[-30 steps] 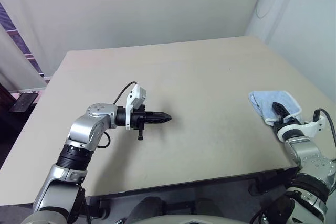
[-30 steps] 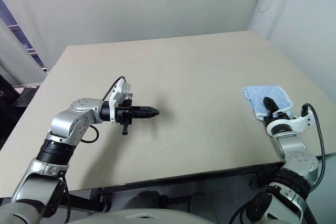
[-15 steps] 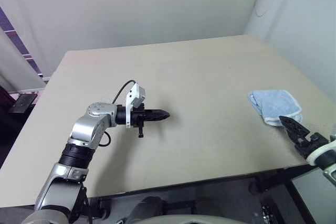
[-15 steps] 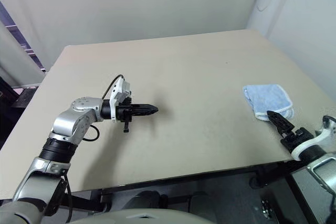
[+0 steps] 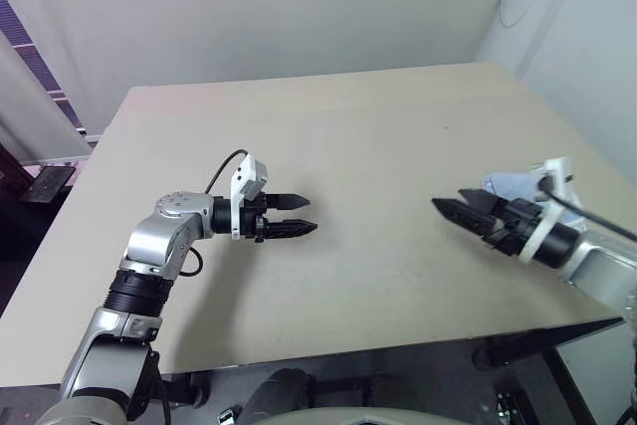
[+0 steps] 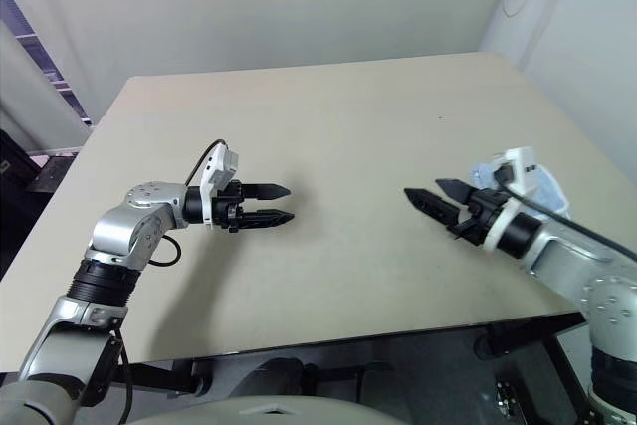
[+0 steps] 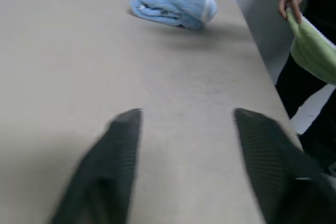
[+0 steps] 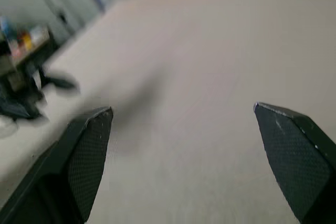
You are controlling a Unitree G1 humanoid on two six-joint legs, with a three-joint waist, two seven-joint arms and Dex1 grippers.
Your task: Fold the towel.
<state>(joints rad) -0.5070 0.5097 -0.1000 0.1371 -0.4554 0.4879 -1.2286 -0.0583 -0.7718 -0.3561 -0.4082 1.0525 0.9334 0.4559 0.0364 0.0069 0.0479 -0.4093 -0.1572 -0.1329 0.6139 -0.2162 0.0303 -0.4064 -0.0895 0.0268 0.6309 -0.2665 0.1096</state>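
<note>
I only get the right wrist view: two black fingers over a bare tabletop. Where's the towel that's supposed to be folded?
Observer: The towel lies bunched on the table near its right edge, behind the right gripper, which points away from it.
Operator: Is either gripper holding it?
Observer: No. The left gripper hangs open over the table's middle, far from the towel; the right is open too.
Operator: Anyone else around?
Observer: Yes, the left wrist view shows a person's hand holding a light green cloth beyond the table's edge.
</note>
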